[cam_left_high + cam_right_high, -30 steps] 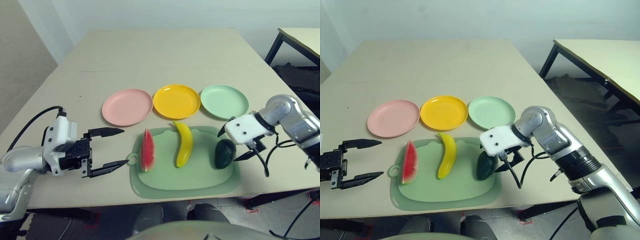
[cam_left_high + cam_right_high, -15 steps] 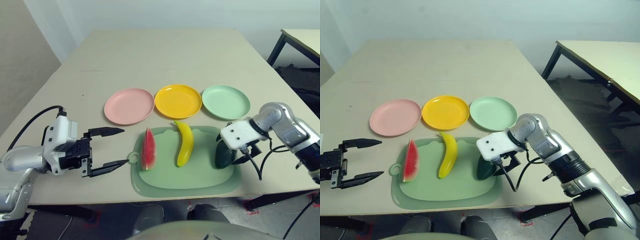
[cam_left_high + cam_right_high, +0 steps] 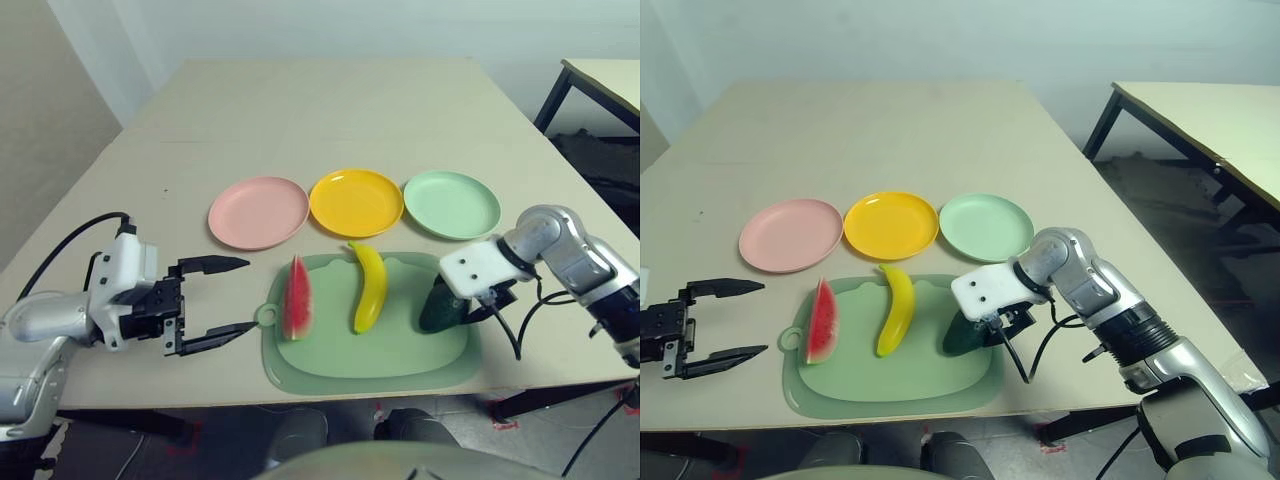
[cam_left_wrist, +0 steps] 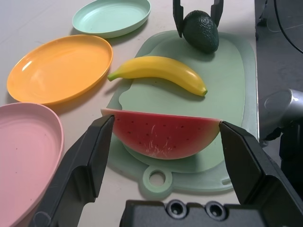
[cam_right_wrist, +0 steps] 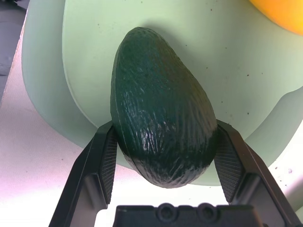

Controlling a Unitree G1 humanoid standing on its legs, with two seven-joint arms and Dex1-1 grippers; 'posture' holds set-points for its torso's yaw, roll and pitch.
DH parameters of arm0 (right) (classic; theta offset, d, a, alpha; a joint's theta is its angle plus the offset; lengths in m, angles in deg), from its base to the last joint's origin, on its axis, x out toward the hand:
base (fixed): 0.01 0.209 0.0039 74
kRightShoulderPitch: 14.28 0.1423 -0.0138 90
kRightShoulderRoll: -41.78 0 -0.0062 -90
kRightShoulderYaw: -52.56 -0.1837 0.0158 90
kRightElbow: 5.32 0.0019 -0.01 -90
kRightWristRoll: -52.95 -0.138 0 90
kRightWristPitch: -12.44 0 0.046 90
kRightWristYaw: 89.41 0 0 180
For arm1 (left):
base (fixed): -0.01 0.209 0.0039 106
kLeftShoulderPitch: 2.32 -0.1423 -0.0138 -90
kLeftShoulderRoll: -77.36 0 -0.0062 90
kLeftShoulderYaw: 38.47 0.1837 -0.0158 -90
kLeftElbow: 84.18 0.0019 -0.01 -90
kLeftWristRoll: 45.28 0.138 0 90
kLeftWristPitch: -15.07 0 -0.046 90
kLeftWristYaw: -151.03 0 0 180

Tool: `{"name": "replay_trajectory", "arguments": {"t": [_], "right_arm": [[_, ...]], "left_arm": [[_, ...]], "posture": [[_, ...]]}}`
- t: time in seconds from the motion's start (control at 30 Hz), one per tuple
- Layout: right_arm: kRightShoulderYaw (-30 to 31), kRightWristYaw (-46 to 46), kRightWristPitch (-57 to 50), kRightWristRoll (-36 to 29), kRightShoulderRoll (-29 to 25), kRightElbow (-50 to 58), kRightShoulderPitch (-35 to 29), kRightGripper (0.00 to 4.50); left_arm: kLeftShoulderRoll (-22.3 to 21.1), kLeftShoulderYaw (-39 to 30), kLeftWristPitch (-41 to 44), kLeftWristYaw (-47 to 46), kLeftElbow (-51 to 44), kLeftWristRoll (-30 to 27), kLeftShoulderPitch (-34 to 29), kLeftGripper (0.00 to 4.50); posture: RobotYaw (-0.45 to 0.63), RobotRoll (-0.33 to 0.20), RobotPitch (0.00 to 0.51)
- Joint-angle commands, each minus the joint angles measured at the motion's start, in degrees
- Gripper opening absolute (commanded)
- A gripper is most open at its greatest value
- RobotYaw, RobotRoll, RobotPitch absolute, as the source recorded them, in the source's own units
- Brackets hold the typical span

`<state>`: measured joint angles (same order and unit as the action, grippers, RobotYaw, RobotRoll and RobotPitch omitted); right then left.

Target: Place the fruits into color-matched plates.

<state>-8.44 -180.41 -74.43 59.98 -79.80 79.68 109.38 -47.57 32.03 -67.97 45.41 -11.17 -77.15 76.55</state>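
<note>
Avocado (image 3: 441, 306) sits at the right end of the green mat (image 3: 370, 352), and you've got the right gripper (image 3: 468, 300) on it. In the eye views its long axis is tilted, lower end toward near-left, upper end under the gripper's white body. Banana (image 3: 368, 285) lies mid-mat, long axis near-to-far, curved. Watermelon wedge (image 3: 294, 298) stands on the mat's left part, long axis also near-to-far, red face to the left. Pink plate (image 3: 258, 212), yellow plate (image 3: 355, 201) and mint plate (image 3: 451, 203) run left to right in a row just beyond the mat, all w/o fruit. Your left gripper (image 3: 222, 298) hovers left of the mat, jaws wide apart, holding nothing.

Left wrist view: wedge framed btwn the two spread fingers (image 4: 85, 165) but not touched; banana and avocado further along the mat.

Right wrist view: both pads (image 5: 110, 158) press the avocado's wide end, one each side; narrow end points away from the gripper, over the mat.
</note>
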Motion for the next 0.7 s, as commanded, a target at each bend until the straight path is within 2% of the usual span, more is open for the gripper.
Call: {"name": "replay_trajectory", "arguments": {"t": [0.03,0.4,0.57,0.7], "right_arm": [[-1.03,-1.38,-2.04,-1.76,-0.63,1.05,1.39,3.2],[-0.5,-1.51,-4.69,-3.85,0.03,-2.5,7.06,3.2],[-1.8,-1.27,-4.19,-2.65,3.11,-11.78,14.63,3.2],[-3.29,2.59,-1.57,-0.96,6.87,-28.38,23.63,3.2]], "left_arm": [[-0.12,0.93,-0.47,0.22,0.48,0.47,0.61,4.5],[0.54,1.82,-1.07,-0.53,1.29,0.81,1.54,4.5],[1.22,1.7,-0.48,-2.02,1.06,-0.02,2.52,4.5],[2.97,1.59,5.33,-8.02,-0.94,-2.8,4.67,4.5]], "posture": [[0.17,0.0,0.0],[0.17,0.0,0.0],[0.17,0.0,0.0],[0.17,0.0,0.0]]}}
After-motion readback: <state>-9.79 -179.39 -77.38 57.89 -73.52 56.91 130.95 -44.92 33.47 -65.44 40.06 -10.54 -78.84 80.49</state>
